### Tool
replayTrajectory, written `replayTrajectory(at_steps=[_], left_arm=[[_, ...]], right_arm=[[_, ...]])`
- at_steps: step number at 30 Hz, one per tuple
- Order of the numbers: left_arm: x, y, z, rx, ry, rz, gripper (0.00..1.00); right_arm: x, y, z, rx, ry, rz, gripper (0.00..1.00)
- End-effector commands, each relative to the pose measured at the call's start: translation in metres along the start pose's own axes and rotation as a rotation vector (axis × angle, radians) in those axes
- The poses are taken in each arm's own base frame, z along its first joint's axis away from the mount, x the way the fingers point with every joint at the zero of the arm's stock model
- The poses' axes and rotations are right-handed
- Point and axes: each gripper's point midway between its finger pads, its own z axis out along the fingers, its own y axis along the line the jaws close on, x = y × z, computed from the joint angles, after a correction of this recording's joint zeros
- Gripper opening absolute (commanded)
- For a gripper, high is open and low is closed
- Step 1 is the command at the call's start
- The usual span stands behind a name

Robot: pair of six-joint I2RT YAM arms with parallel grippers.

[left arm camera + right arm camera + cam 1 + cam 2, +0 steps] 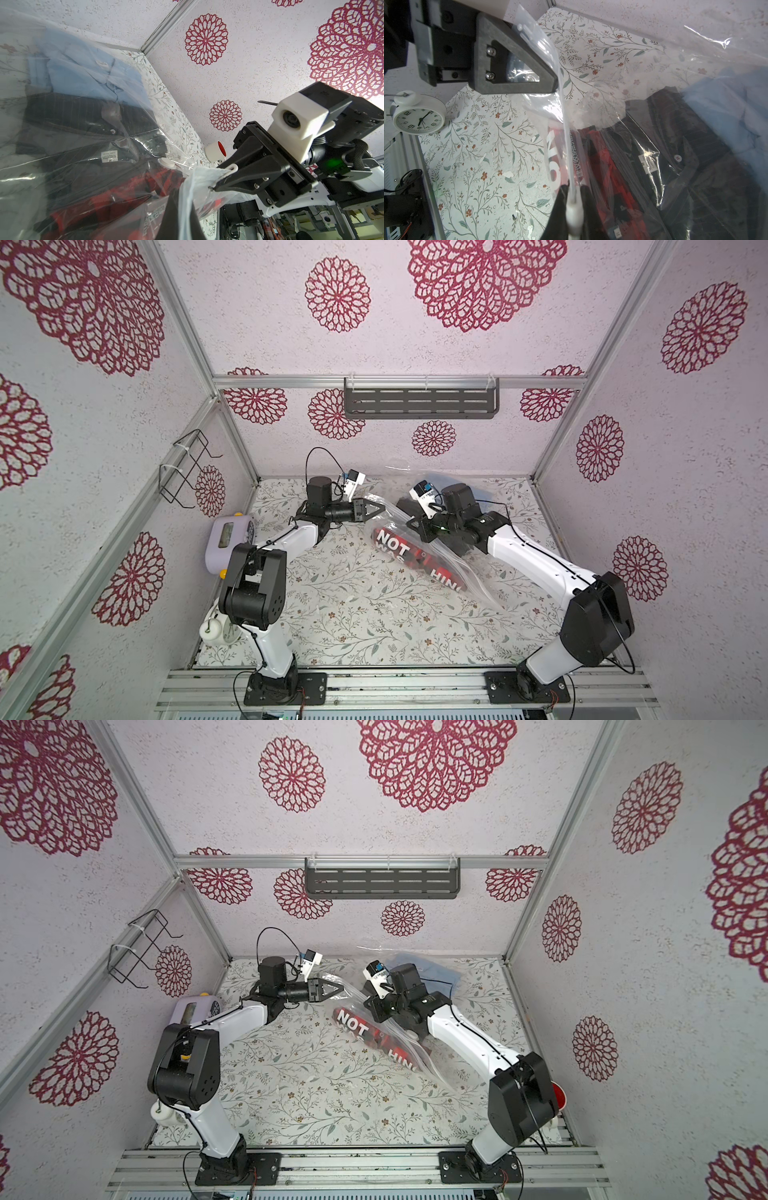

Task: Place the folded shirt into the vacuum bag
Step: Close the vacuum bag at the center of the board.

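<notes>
Both the left tool (pixel 554 83) and right tool (pixel 574 195) are clamped on the vacuum bag's (pixel 643 108) zip strip (pixel 566 135), seemingly stretching it taut between them for closing.

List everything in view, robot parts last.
vacuum bag: 1, clear, table's rear centre
lettered shirt: 1, red-black, seen through bag
striped shirt: 1, dark, seen through bag
blue shirt: 1, light blue, rearmost
alarm clock: 1, white, by left arm's base
appliance: 1, lilac, table's left edge
cup: 1, white, red inside, table's right edge
shelf: 1, grey, back wall
wire rack: 1, black, left wall
left gripper: 1, black, shut on bag edge
right gripper: 1, black, shut on bag edge
</notes>
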Motion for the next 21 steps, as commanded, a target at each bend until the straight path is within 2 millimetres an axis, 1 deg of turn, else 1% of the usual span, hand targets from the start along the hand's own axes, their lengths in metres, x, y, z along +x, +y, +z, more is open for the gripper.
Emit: replayTrajectory(at_steps=[1, 10, 21], left_arm=[[-0.072, 0.062, -0.070, -0.282, -0.276, 0.003, 0.00], [-0.080, 0.077, -0.085, -0.312, -0.313, -0.041, 0.00], [-0.097, 0.096, -0.108, -0.346, -0.377, -0.105, 0.00]], right_arm=[[0.033, -0.015, -0.037, 0.102, 0.121, 0.061, 0.00], [0.040, -0.019, -0.046, 0.145, 0.147, 0.060, 0.00], [0.053, -0.024, -0.050, 0.176, 0.203, 0.069, 0.00]])
